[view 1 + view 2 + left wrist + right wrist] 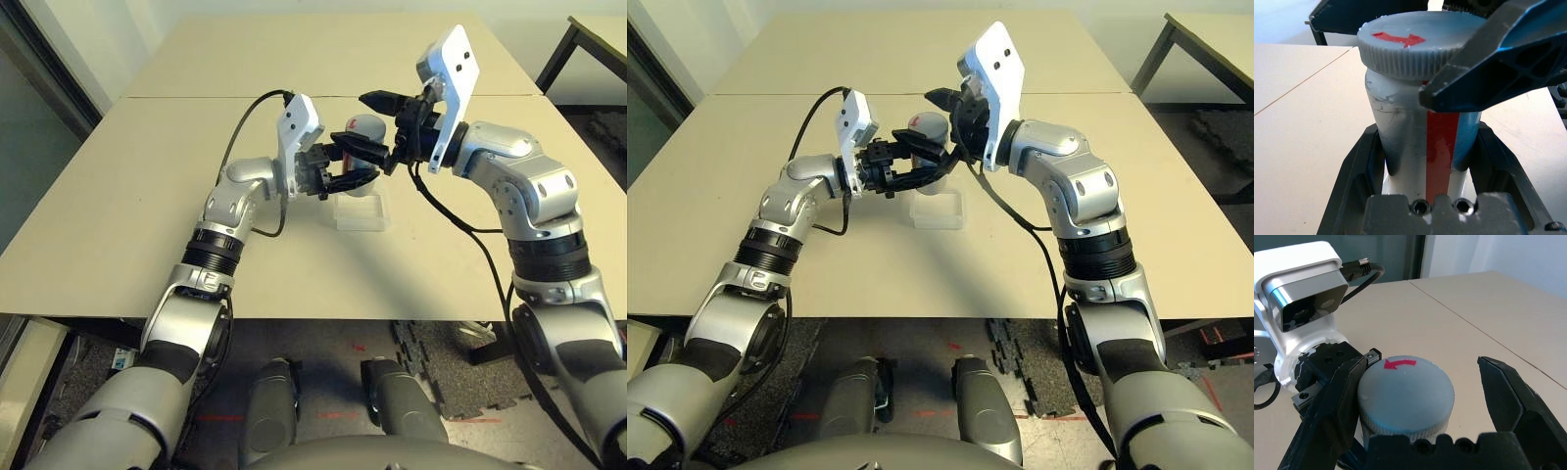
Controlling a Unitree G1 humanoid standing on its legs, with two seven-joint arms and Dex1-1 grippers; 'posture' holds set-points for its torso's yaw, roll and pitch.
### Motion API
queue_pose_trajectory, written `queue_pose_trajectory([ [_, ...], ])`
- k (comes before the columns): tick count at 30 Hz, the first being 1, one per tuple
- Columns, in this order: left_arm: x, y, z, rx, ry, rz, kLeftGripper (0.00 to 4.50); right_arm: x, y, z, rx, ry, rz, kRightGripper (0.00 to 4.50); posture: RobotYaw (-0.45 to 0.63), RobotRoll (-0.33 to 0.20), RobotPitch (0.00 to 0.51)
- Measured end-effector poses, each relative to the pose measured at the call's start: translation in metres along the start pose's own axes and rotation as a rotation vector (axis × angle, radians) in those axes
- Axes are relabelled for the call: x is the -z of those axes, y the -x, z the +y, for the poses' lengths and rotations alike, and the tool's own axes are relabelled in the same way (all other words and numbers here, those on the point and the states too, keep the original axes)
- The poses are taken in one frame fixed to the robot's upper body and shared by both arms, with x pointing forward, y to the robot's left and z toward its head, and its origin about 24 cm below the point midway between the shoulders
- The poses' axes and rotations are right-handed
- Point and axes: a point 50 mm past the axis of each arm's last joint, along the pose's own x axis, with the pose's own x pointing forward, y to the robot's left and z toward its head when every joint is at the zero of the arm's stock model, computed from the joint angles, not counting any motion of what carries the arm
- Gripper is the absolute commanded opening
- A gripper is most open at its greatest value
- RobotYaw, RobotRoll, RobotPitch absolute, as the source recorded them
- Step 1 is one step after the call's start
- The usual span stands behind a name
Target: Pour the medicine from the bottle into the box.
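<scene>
The bottle (361, 145) stands upright in mid-air above the table (147, 176), its long axis roughly vertical, clamped round its lower body by the left pincer (345, 164), which reaches in level from the robot's left. The left wrist view shows the two black fingers (1359, 166) pressed against either side of the white body with its red stripe, so this pincer is closed on the bottle. The grey cap (1405, 396) with its red arrow is on top and looks fully seated. The right pincer (1415, 396) comes in from the opposite side at cap height, jaws spread wide: in its wrist view one finger (1334, 401) lies at or just against the ribbed rim while the other stands clear on the far side, so the cap sits between them, not yet gripped. The coming move, as I judge it, turns on this: the cap lies straight ahead of the right pincer, which would need to close across the rim and twist about the bottle's upright axis. The box (361, 211) rests on the table just below and slightly towards the robot from the bottle. The medicine is presumably inside the closed bottle; I cannot confirm that.
</scene>
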Motion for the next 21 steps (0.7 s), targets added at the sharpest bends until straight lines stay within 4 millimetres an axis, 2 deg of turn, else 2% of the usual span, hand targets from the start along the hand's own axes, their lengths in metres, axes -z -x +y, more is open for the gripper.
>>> queue_pose_trajectory([
  [21,0.002,0.001,0.001,-0.007,0.005,0.004,2.64,0.005,0.028,-0.001,0.040,-0.035,0.024,4.50,-0.23,0.000,0.089],
])
